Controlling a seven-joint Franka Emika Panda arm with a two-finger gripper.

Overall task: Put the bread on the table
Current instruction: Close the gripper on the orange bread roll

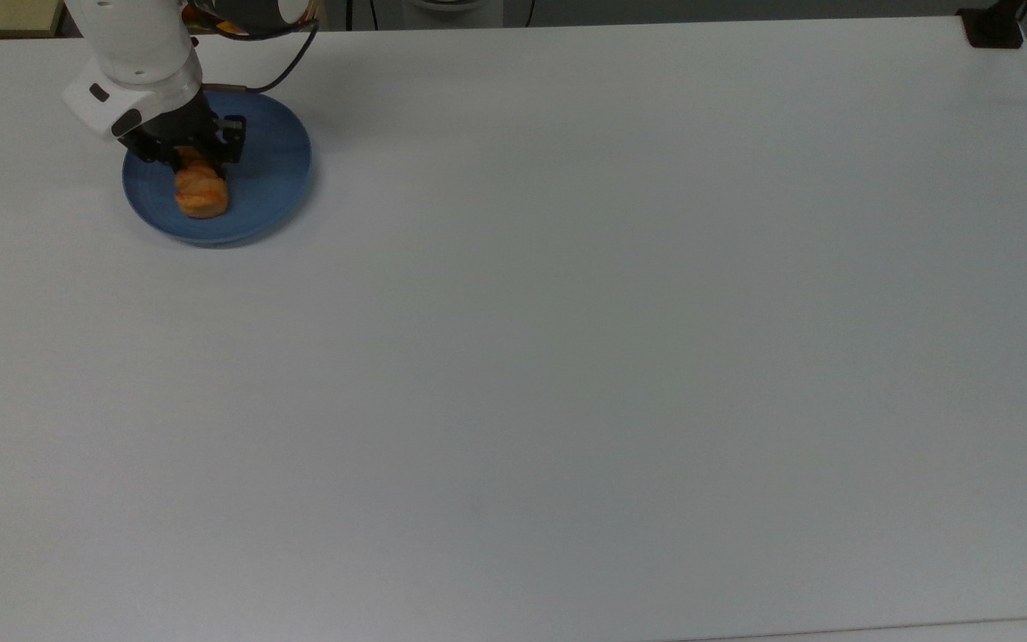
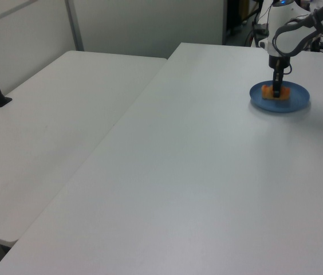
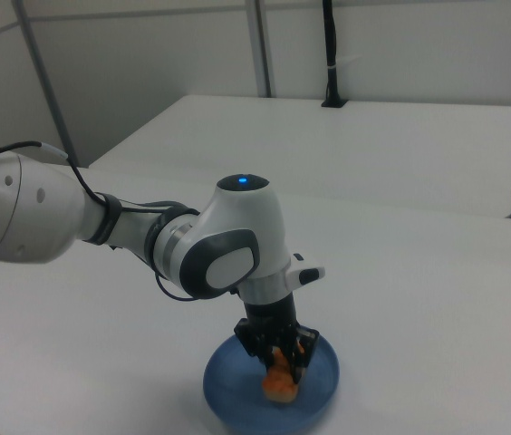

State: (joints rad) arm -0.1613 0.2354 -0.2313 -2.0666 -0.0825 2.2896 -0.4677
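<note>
The wide white counter (image 1: 567, 357) is bare in its near part, so there is much free room to set something down. Farther back, near the top view's left corner, stands a blue plate (image 1: 273, 178). The bread (image 1: 201, 192) lies on this plate. The claw (image 1: 191, 160) is down over the bread's far end, with its fingers clamped on the bread. I judge the grasp is made; lifting it, carrying it off the plate and setting it on the counter are not yet done.
</note>
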